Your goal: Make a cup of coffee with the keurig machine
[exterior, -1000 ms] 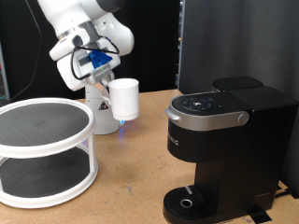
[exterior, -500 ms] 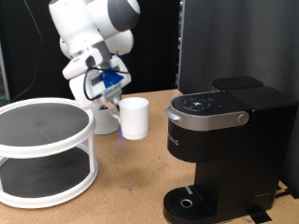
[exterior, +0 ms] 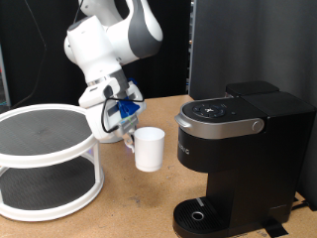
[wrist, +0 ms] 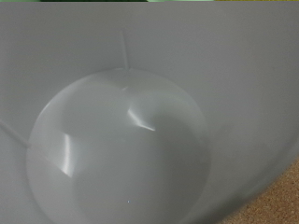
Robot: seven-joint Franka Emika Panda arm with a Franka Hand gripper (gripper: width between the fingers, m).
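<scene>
Nearest in the exterior view: the coffee machine [exterior: 238, 159], black, lid down, its round drip base at the bottom edge with nothing on it. At the exterior view's left sits a white two-tier round rack [exterior: 48, 159].

Middle: the mug [exterior: 150, 148], plain white, upright or close to it, carried above the wooden table [exterior: 139, 203], between the rack and the machine and not touching either. It hangs from the gripper [exterior: 127, 121], which is clamped on the mug's side nearest the rack, at rim or handle; which of the two is hidden by the fingers.

Handling, as a guess: stiff glazed ceramic, fairly heavy for its size, slick and breakable. A one-sided rim pinch lets it swing, so the hold needs to be firm and deep.

Farther back: the white arm reaches down from the top, against a dark backdrop.

The wrist view shows only the mug's inside [wrist: 117, 154]: white, empty, dry-looking, with a sliver of table at one corner. The exterior view can't see into the mug; the wrist view shows no machine or rack.
</scene>
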